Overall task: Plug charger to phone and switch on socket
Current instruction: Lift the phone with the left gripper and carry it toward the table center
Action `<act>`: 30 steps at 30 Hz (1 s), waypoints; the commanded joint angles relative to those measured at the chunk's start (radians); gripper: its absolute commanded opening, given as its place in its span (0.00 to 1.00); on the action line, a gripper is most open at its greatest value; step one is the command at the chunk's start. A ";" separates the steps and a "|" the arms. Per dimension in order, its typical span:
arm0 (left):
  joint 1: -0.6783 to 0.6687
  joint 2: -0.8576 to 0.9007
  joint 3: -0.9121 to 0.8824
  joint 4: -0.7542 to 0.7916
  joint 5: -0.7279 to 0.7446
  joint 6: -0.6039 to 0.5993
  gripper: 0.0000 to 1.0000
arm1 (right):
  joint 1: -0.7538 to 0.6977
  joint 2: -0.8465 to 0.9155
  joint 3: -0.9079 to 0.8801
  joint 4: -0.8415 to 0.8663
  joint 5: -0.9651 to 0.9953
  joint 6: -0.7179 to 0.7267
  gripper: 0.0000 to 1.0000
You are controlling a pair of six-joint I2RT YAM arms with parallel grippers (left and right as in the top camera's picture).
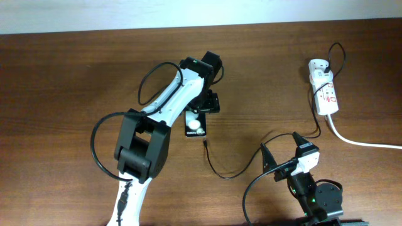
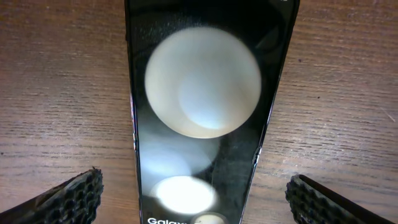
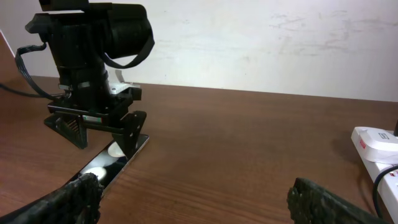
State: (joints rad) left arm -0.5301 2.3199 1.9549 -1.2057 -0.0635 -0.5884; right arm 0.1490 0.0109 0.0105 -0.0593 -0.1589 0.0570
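The black phone [image 1: 194,126] lies flat on the table with two white round blobs on its face. It fills the left wrist view [image 2: 205,93] and shows in the right wrist view [image 3: 102,169]. My left gripper [image 1: 200,112] is open and straddles the phone's far end, with its fingers [image 2: 196,199] apart from both edges. The charger's thin black cable [image 1: 221,176] has its plug tip [image 1: 205,142] on the table just short of the phone's near end. The cable runs right to a white adapter [image 1: 317,65] on the socket [image 1: 326,94]. My right gripper [image 1: 282,149] is open and empty [image 3: 199,205] above the cable.
The socket's thick white cord [image 1: 358,142] runs off to the right edge. The socket's end also shows at the right of the right wrist view [image 3: 376,143]. A pale wall stands behind the table's far edge.
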 commanded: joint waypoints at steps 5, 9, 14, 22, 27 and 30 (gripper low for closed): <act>0.005 0.022 0.008 0.042 -0.016 -0.001 0.99 | -0.006 -0.007 -0.005 -0.005 -0.006 0.011 0.99; 0.005 0.022 0.008 0.045 -0.031 0.009 0.99 | -0.006 -0.007 -0.005 -0.005 -0.006 0.011 0.99; 0.006 0.027 -0.032 0.050 -0.061 0.009 0.99 | -0.006 -0.007 -0.005 -0.005 -0.006 0.011 0.99; 0.008 0.029 -0.107 0.099 -0.027 0.067 0.99 | -0.006 -0.007 -0.005 -0.005 -0.006 0.011 0.99; 0.007 0.032 -0.109 0.106 -0.023 0.112 0.99 | -0.006 -0.007 -0.005 -0.005 -0.006 0.011 0.99; 0.007 0.039 -0.110 0.112 -0.023 0.112 0.99 | -0.006 -0.007 -0.005 -0.005 -0.006 0.011 0.99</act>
State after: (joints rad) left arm -0.5255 2.3341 1.8755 -1.0969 -0.0853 -0.4965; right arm 0.1490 0.0109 0.0105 -0.0597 -0.1589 0.0566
